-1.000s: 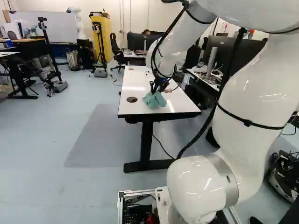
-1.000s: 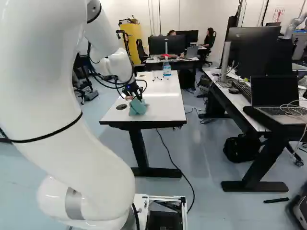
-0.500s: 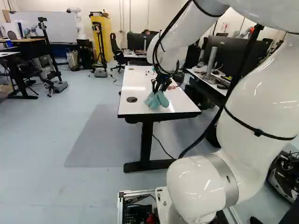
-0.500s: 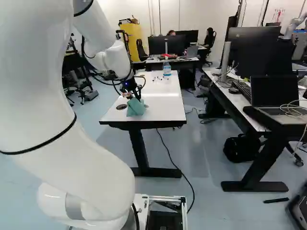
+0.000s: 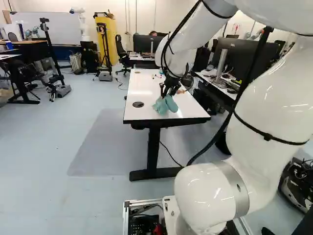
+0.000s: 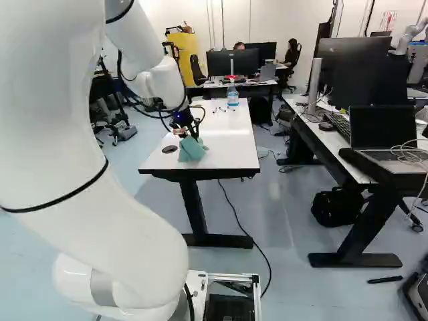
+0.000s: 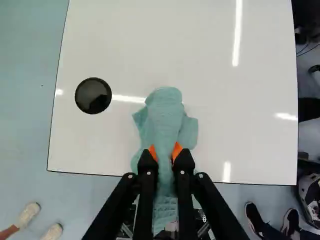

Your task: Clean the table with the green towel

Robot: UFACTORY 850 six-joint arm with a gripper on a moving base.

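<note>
In the left base view my gripper (image 5: 167,92) points down over the near part of the white table (image 5: 142,90). Bunched below it is the green towel (image 5: 165,105), its lower folds at the table top. The wrist view shows the gripper (image 7: 165,152) shut on the towel (image 7: 166,112): orange pads press it from both sides. Part of the cloth fans out ahead of the fingers, and a tail runs back between them. The table surface under the towel is hidden.
A black round disc (image 7: 93,95) lies flush in the table beside the towel. At the far end stand a bottle (image 6: 233,95) and several small items (image 6: 221,109). A desk with a laptop (image 6: 383,134) is at the right. Another robot (image 5: 80,22) stands far back.
The arm has shifted a little to the right in the left base view, carrying the gripped towel slightly along the table. The base has stayed put.
</note>
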